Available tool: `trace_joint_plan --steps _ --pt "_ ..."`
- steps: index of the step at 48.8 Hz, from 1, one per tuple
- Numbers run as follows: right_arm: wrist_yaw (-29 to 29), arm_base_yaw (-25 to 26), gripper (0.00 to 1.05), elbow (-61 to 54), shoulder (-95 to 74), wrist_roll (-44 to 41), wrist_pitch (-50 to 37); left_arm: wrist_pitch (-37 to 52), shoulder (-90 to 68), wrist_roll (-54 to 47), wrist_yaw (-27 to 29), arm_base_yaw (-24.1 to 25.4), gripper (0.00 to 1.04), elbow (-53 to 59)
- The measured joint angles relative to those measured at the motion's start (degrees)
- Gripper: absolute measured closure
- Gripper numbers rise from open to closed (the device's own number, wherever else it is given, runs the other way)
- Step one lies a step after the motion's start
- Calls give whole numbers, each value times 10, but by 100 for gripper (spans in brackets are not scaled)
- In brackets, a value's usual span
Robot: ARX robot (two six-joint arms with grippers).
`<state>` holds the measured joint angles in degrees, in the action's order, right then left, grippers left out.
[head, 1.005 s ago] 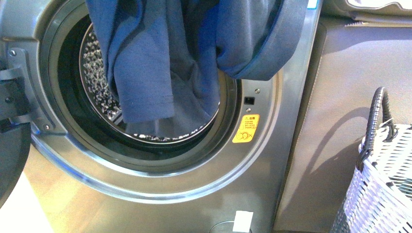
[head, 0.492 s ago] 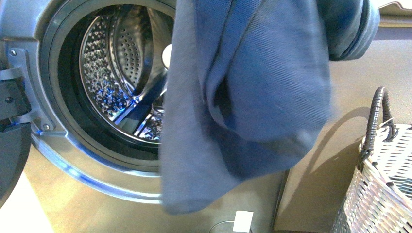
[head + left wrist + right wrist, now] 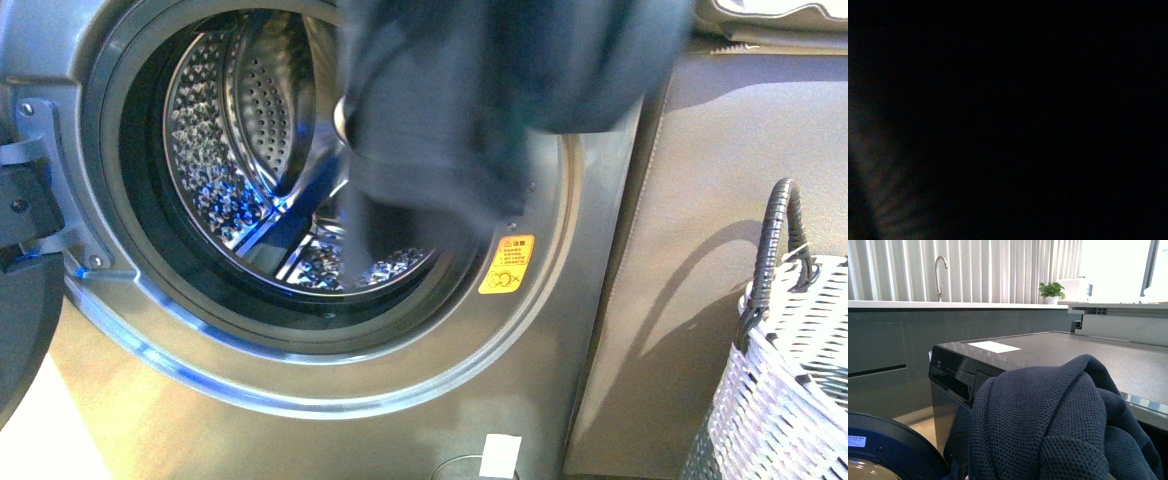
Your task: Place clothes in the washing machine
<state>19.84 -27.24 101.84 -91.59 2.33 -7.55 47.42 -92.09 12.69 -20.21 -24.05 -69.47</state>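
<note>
The dark navy clothes [image 3: 470, 110] hang blurred from the top of the front view, across the right half of the washing machine's round doorway. The grey-silver washing machine [image 3: 300, 370] stands open, its perforated steel drum [image 3: 230, 150] showing, with a yellow sticker [image 3: 506, 264] on the rim. In the right wrist view the navy knit fabric [image 3: 1058, 425] bunches up and hides my right gripper's jaws, which are shut on it, above the machine's dark top [image 3: 1048, 347]. The left wrist view is dark. Neither gripper shows in the front view.
A white woven basket [image 3: 790, 390] with a dark handle [image 3: 770, 250] stands at the right, beside a grey-brown cabinet [image 3: 700, 200]. The open machine door [image 3: 20, 300] juts in at the left, and also shows in the right wrist view [image 3: 888, 445].
The clothes swung right and low in front of the machine, then rose and moved back left toward the doorway, now darker and blurred. The sticker shows again.
</note>
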Motion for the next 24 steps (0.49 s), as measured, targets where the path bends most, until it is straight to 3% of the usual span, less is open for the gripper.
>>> trace_joint_plan --steps 5,24 --pt "0 0 94 0 0 -1 0 10 -3 2 21 -5 6 -3" --pt "2 0 32 0 0 -1 -1 25 -3 9 52 -10 6 -3"
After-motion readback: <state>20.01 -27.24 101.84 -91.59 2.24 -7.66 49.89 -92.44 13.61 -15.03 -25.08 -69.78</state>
